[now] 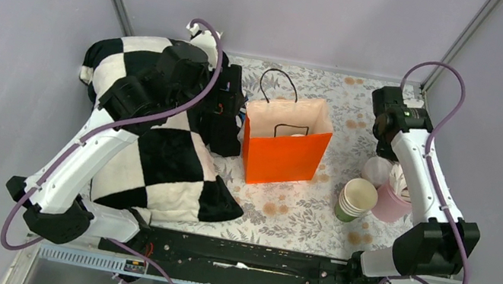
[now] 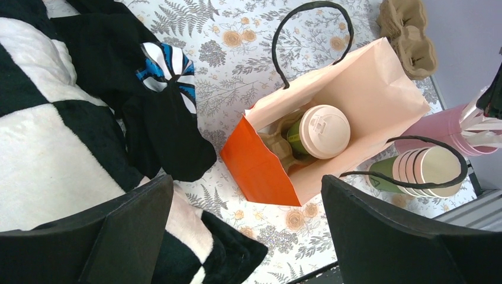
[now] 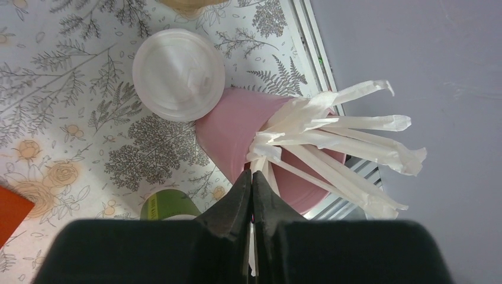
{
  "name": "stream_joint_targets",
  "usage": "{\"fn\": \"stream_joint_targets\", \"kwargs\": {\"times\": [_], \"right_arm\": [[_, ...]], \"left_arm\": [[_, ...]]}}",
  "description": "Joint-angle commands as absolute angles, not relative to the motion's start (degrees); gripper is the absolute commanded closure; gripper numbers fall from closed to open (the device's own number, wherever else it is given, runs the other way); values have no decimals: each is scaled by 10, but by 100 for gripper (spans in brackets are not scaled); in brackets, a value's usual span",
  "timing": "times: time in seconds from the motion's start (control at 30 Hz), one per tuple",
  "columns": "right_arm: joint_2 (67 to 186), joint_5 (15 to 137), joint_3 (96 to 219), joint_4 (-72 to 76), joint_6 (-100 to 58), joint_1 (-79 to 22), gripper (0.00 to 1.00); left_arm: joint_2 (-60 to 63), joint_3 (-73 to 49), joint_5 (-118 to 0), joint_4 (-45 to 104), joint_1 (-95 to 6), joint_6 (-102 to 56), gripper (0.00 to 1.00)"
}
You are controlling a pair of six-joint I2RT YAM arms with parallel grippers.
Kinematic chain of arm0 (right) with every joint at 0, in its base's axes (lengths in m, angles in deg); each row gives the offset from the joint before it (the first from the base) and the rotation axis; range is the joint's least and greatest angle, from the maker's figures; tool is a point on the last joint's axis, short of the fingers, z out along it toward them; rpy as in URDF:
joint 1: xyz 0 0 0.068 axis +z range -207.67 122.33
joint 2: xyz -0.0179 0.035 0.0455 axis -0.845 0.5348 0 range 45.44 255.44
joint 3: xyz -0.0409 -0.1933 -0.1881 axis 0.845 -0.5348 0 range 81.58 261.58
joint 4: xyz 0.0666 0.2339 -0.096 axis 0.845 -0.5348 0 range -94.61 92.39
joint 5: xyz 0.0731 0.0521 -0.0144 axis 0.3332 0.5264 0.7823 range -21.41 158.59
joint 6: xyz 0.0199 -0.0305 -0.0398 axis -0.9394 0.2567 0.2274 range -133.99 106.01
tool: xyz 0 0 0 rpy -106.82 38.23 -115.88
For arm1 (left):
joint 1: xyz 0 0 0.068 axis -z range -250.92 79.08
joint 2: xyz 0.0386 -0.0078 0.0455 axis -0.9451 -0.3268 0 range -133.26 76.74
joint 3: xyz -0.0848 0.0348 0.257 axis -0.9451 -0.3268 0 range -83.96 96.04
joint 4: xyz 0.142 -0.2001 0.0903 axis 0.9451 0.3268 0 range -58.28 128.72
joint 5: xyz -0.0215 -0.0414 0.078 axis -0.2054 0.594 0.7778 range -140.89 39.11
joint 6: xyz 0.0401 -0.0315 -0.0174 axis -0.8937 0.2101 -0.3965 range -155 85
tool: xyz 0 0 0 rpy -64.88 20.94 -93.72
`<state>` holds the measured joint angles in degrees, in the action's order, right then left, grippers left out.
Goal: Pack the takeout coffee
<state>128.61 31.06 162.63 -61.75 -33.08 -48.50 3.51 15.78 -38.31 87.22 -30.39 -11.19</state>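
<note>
Fingers (image 2: 124, 231) of your left gripper (image 2: 245, 189) stand wide apart with nothing between them, hovering above the right edge of the black-and-white checked pillow (image 2: 47, 136) and looking down into the orange paper bag (image 2: 260, 171). On the other side, your right gripper (image 3: 251, 177) has its fingers (image 3: 231, 213) pressed together, tips above the pink cup (image 3: 237, 136) and its white sticks (image 3: 337, 142). You cannot tell from the right wrist view whether they touch a stick.

The bag stands upright and open on the floral table (image 2: 237, 35), just beside the pillow, with its black cord handles loose at the mouth. The takeout coffee (image 2: 324, 131) is inside it, seated in a brown cardboard carrier (image 2: 278, 148) at the bottom. The cup stands on end, its long axis vertical. Its white lid faces up toward the bag's mouth, and a strip of the green wall shows below the lid.

To the right of the bag, the stack of green cups (image 1: 356, 200) stands close to the pink cup, and a loose clear lid (image 3: 177, 74) lies flat on the table just past that cup. Farther back, near the table's right edge, sits a second cardboard carrier (image 2: 408, 35), well apart from the bag.
</note>
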Motion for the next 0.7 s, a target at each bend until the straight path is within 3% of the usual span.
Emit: {"fn": "stream_joint_targets", "kwargs": {"times": [0.0,0.33,0.67], "right_arm": [[1255,287,1686,-652,-328,-488,95],[1237,340,1862,-811,-325,-488,98],[1215,602,2095,-756,-271,-488,100]], "left_arm": [[30,180,-397,841,-307,-109,1],[9,197,-392,845,-307,-106,1],[2,219,-357,847,-308,-75,1]]}}
